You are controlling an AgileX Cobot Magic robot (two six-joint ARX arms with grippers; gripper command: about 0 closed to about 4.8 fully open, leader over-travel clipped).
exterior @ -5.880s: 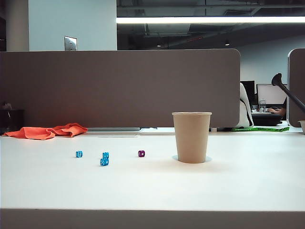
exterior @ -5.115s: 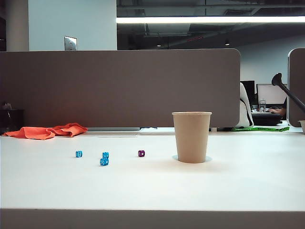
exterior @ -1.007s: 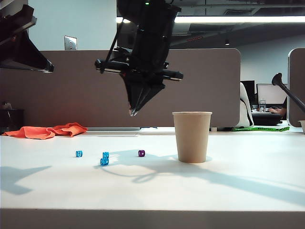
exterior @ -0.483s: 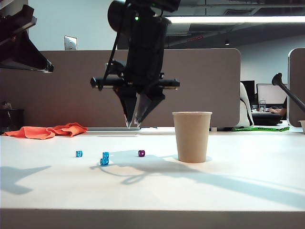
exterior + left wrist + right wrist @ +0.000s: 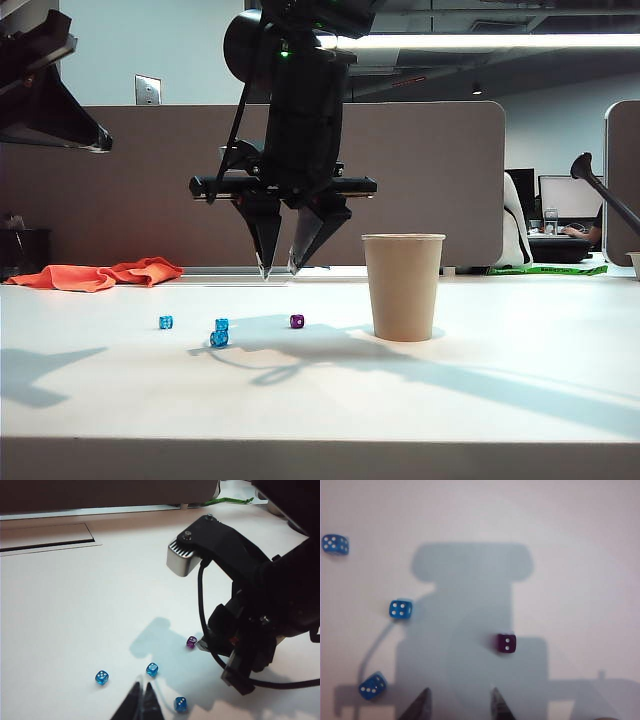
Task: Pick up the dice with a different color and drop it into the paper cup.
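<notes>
Purple die (image 5: 297, 321) sits on the white tabletop (image 5: 480, 390), untouched, between the blue dice and the paper cup (image 5: 403, 287); nearer the closest blue die and clearly apart from the cup. In the right wrist view the purple die (image 5: 506, 643) shows two pale dots on its near face; in the left wrist view it (image 5: 191, 641) lies just beside the right arm's dark body.

Right pincer (image 5: 280, 268) hangs above the tabletop, pointing down, fingers spread with a clear gap, nothing between them. It is over the stretch between the blue dice and the purple die, not touching either. Right wrist view shows the two fingertips (image 5: 423, 704) apart at the frame edge, empty, with the purple die lying just beyond the pincer (image 5: 459, 705).

Three blue dice (image 5: 219, 338) lie to the left of the purple one in the exterior view: one alone (image 5: 165, 322), two close together. All three show in the right wrist view (image 5: 400, 609).

Left pincer (image 5: 142, 705) shows only its tips in the left wrist view, drawn close together, nothing between them, held up above the tabletop to the left of the blue dice (image 5: 152, 669). In the exterior view the left arm is a dark shape at upper left (image 5: 45, 90).

Orange cloth (image 5: 100, 274) lies at the back left of the tabletop, in front of a grey partition (image 5: 150, 180).
</notes>
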